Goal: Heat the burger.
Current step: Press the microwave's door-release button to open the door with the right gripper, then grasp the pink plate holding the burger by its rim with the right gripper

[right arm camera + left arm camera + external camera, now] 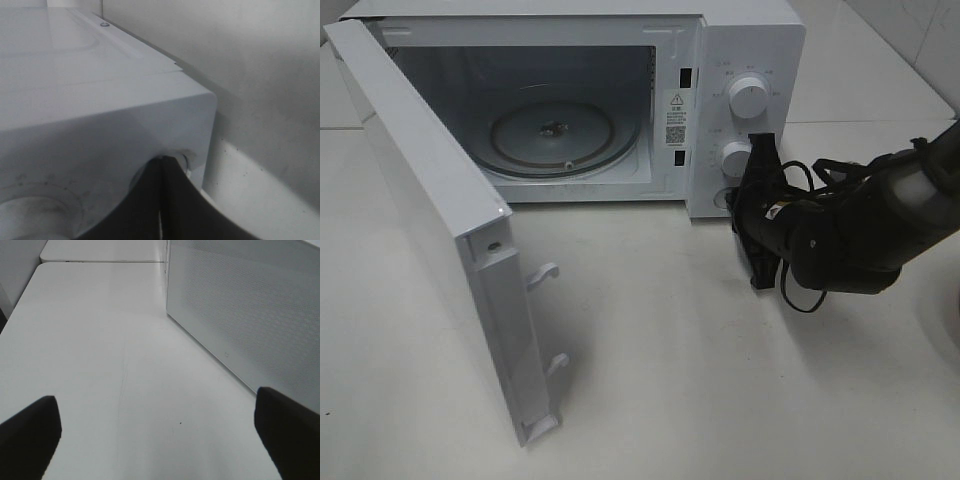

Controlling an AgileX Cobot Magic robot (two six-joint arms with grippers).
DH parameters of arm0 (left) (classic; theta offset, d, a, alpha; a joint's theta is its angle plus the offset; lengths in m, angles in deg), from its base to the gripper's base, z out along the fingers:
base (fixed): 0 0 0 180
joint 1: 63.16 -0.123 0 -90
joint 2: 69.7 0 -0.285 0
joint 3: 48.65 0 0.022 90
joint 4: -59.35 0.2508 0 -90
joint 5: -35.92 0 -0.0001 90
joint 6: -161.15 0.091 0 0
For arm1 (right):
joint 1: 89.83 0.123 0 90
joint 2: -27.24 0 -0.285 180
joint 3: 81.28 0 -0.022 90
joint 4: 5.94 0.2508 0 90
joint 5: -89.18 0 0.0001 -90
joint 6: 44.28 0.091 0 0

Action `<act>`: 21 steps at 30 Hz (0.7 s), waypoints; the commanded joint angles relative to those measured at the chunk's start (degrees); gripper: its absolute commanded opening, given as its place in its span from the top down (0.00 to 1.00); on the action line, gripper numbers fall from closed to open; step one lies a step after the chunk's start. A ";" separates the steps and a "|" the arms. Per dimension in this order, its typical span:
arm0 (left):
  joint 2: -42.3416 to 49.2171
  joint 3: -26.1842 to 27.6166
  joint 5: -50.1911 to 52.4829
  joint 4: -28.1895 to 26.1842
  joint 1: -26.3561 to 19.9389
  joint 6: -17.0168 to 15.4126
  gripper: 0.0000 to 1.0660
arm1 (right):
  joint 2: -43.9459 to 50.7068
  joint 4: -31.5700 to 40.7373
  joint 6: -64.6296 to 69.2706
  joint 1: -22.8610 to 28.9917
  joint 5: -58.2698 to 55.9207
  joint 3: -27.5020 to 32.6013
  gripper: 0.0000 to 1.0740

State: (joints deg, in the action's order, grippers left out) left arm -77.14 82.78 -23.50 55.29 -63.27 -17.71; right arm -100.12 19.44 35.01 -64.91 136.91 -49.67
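A: Any writing to read?
B: Little; a sticker (675,118) on the microwave (750,40), on its front frame off to the side of the right gripper (735,200), bears a warning triangle, small print and a QR code, all too fine to read; the marks around the upper dial (750,97) and lower dial (736,158), above that gripper, are just as illegible
A: What does the oven hold?
B: Its door (430,230) stands wide open; a glass turntable (552,130) lies in the cavity
A: The hands?
B: The right gripper's fingers (145,210) are pressed together on nothing, tips at the panel's lower corner; the left gripper (155,405) is spread wide, holding nothing, above the white table (100,340), with the door's dotted face beyond one finger
A: The burger?
B: No view shows it; I cannot tell where it is
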 commanded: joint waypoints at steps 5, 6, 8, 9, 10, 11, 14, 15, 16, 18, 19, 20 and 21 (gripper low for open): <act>1.32 -0.23 0.57 -0.06 0.17 -0.17 0.08 | 4.58 -4.18 -0.86 -0.69 -3.78 3.95 1.00; 1.32 -0.23 0.57 -0.06 0.17 -0.17 0.08 | 4.58 -4.18 -0.86 -0.69 -3.78 3.95 1.00; 1.32 -0.23 0.57 -0.06 0.17 -0.17 0.08 | 6.76 -5.73 -0.92 -0.69 -5.67 5.73 1.00; 1.32 -0.23 0.57 -0.06 0.17 -0.17 0.08 | 6.76 -5.73 -0.92 -0.69 -5.67 5.73 1.00; 1.32 -0.23 0.57 -0.06 0.17 -0.17 0.08 | 8.25 -6.59 -1.43 -0.69 -7.28 6.88 1.00; 1.32 -0.23 0.57 -0.06 0.17 -0.17 0.08 | 9.11 -7.16 -1.83 -0.69 -8.02 7.51 1.00; 1.32 -0.23 0.57 -0.06 0.17 -0.17 0.08 | 10.94 -8.25 -3.21 -0.69 -10.08 8.42 1.00; 1.32 -0.23 0.57 -0.06 0.17 -0.17 0.08 | 11.97 -9.28 -4.41 -0.69 -11.69 8.77 1.00; 1.32 -0.23 0.57 -0.06 0.17 -0.17 0.08 | 14.27 -12.03 -7.45 -0.69 -15.41 8.94 1.00; 1.32 -0.23 0.57 -0.06 0.17 -0.17 0.08 | 16.44 -14.55 -10.77 -0.69 -20.11 8.94 1.00; 1.32 -0.23 0.57 -0.06 0.17 -0.17 0.08 | 17.70 -15.36 -12.78 -0.69 -22.06 8.94 1.00; 1.32 -0.23 0.57 -0.06 0.17 -0.17 0.08 | 17.70 -15.36 -12.78 -0.69 -22.06 8.94 1.00; 1.32 -0.23 0.57 -0.06 0.17 -0.17 0.08 | 19.88 -17.13 -17.65 -0.69 -27.16 8.88 1.00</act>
State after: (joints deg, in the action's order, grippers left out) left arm -77.14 82.78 -23.50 55.29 -63.27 -17.71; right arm -82.53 4.72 22.29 -65.54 114.17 -40.79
